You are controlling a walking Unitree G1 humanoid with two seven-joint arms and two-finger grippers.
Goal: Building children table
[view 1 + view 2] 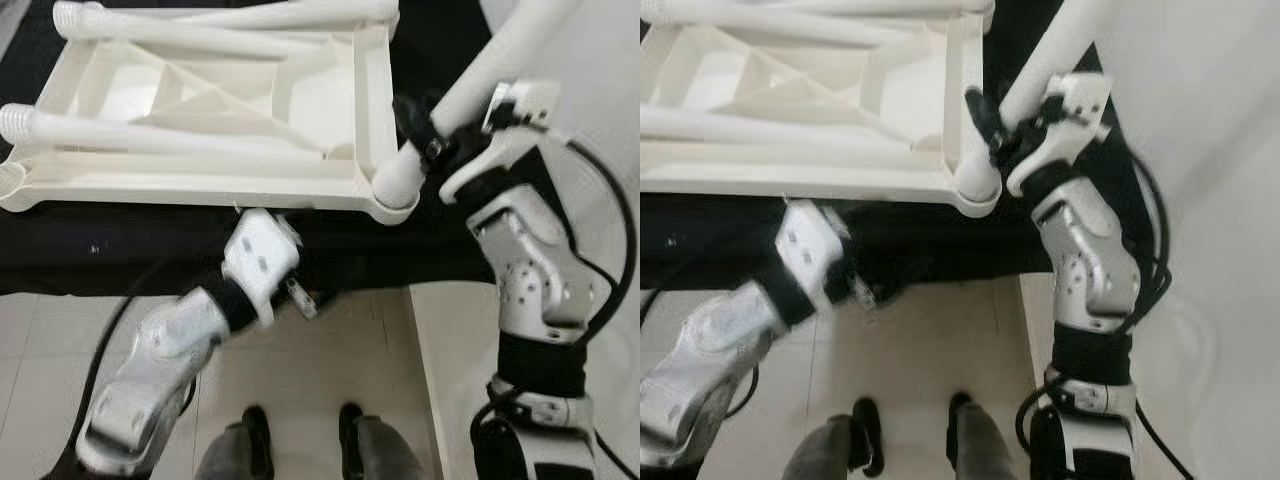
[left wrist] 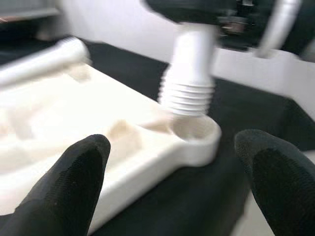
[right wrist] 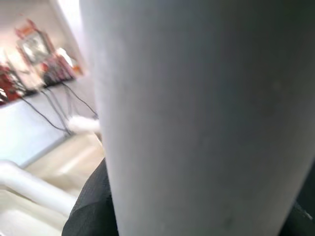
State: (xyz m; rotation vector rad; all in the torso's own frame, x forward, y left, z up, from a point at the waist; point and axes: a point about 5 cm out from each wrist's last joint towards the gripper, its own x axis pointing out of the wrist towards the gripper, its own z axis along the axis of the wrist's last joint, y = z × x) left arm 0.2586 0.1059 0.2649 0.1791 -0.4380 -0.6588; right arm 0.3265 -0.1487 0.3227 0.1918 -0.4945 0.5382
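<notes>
White leg (image 1: 470, 95), clamped in right gripper (image 1: 432, 140), seems barely entered; keep it square over tabletop's (image 1: 200, 110) corner socket (image 2: 193, 129); left gripper (image 2: 172, 172) gapes.

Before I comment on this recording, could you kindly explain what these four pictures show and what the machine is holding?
It is a humanoid robot with two silver arms. Two pictures look down from its head; two come from cameras on its wrists. An upturned white tabletop lies on a black cloth, loose legs resting across it. The right gripper grips a white table leg, its threaded end at the corner socket. The left gripper waits open nearby. The dark shoes below look like the robot's own feet.
</notes>
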